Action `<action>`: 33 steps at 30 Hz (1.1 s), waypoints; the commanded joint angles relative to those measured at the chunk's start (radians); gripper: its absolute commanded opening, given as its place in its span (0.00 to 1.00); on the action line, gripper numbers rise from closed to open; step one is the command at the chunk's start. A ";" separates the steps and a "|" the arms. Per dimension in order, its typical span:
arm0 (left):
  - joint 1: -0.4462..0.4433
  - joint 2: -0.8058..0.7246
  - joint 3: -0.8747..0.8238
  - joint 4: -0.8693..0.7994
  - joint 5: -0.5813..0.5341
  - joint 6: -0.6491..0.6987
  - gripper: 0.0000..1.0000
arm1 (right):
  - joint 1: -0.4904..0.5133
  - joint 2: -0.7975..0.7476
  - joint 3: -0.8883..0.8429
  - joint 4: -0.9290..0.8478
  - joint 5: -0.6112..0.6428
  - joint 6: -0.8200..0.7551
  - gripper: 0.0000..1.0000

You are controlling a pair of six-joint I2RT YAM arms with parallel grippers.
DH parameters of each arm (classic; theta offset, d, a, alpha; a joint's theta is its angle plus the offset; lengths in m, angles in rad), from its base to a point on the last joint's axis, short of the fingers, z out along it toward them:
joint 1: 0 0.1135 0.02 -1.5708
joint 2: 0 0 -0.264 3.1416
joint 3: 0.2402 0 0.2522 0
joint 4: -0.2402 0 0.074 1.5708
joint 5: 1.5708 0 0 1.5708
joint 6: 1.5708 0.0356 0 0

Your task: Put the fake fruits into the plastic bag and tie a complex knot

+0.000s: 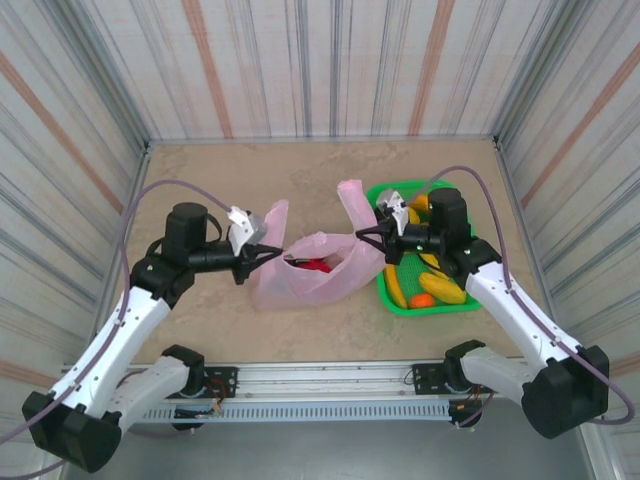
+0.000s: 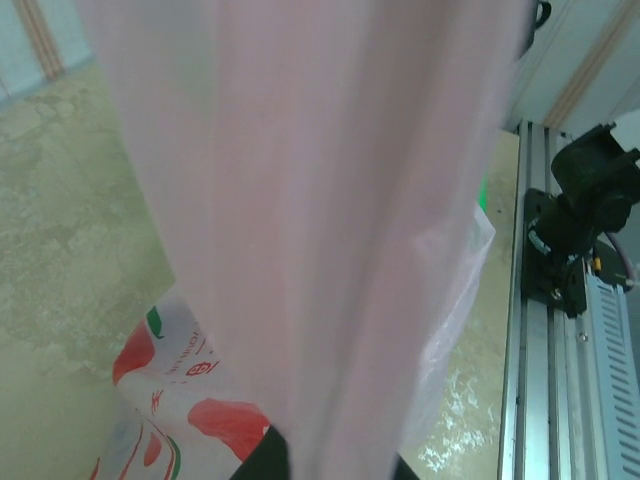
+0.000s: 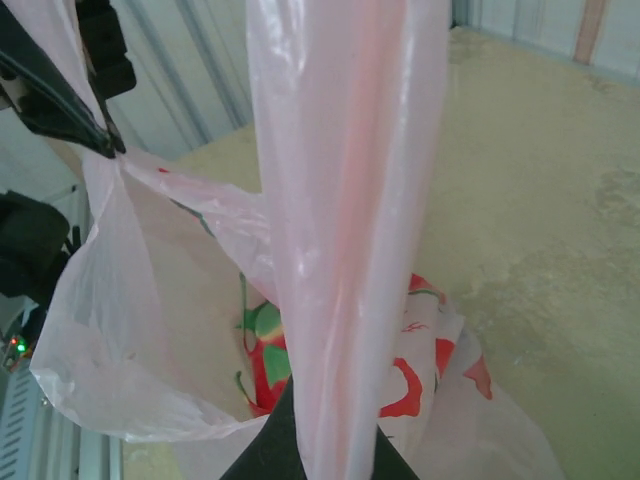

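Boxed in on three sides by striped panels: back wall (image 1: 320,65), left wall (image 1: 60,150), right wall (image 1: 590,110), all streaked in grey and white with scattered orange-brown bands. Underneath, a beige table (image 1: 200,190) with a cloudy, marbled stone pattern, meeting the walls along a thin pale edge. Along the near side, a silver slotted rail (image 1: 330,378). Lit softly and evenly, with a faint sheen on the tabletop.
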 commanded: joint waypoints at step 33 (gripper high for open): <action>-0.212 0.512 0.507 -0.535 -0.118 0.335 0.00 | 0.122 0.306 0.263 -0.238 -0.208 -0.377 0.25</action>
